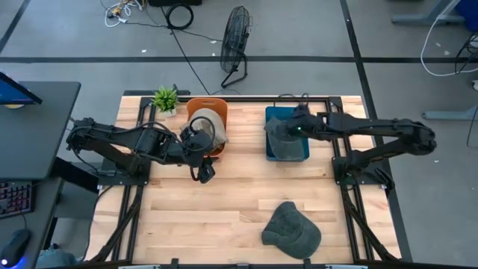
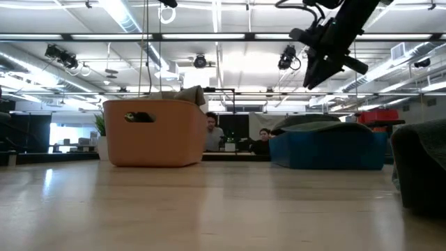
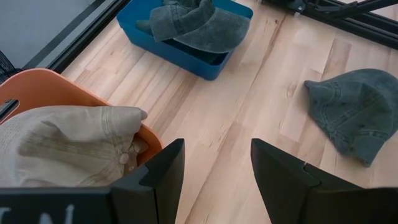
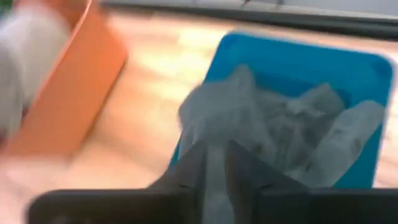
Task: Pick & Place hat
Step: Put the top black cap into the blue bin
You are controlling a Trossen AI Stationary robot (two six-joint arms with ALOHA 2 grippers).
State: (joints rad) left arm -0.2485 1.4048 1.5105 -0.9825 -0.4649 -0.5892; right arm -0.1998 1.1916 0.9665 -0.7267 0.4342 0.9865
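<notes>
A beige hat (image 1: 208, 122) (image 3: 68, 146) lies in the orange bin (image 1: 196, 104) (image 2: 153, 132), with part of it draped over the rim. One grey hat (image 1: 285, 138) (image 3: 199, 22) (image 4: 280, 124) fills the blue bin (image 1: 267, 153) (image 2: 327, 150). Another grey hat (image 1: 291, 228) (image 3: 351, 106) lies flat on the table near its near edge. My left gripper (image 1: 205, 173) (image 3: 214, 180) is open over bare wood, just on the near side of the orange bin. My right gripper (image 1: 287, 128) (image 2: 320, 77) (image 4: 216, 162) hangs high above the blue bin, with its fingers close together and nothing in them.
A small potted plant (image 1: 166, 97) stands at the far left corner beside the orange bin. The two bins sit side by side along the far edge. Bare wood lies between them and the loose grey hat. People (image 2: 212, 132) sit in the room beyond the table.
</notes>
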